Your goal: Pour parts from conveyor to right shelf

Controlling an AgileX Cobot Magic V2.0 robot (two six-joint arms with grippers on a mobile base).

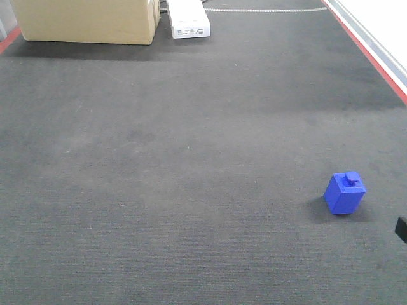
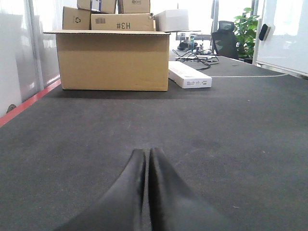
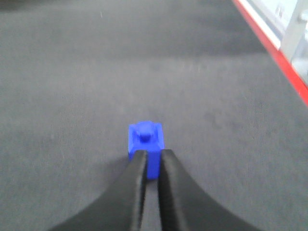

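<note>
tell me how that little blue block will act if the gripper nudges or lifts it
The blue block looks like rigid moulded plastic, so probably stiff and light. Its flat faces suggest it would slide on the conveyor rather than roll. The smooth sides may slip between the narrow fingers.

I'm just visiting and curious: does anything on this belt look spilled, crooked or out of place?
Nothing looks spilled or broken. One small blue block sits alone on the grey belt, turned slightly askew. A cardboard box and a white box rest at the far end.

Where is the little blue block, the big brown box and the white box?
Small bright blue plastic block [image 1: 344, 192], front view, on its front face.
Large brown cardboard box [image 2: 112, 60], left wrist view, on its front wall.
Flat white rectangular box [image 1: 188, 18], front view, on its top.
</note>
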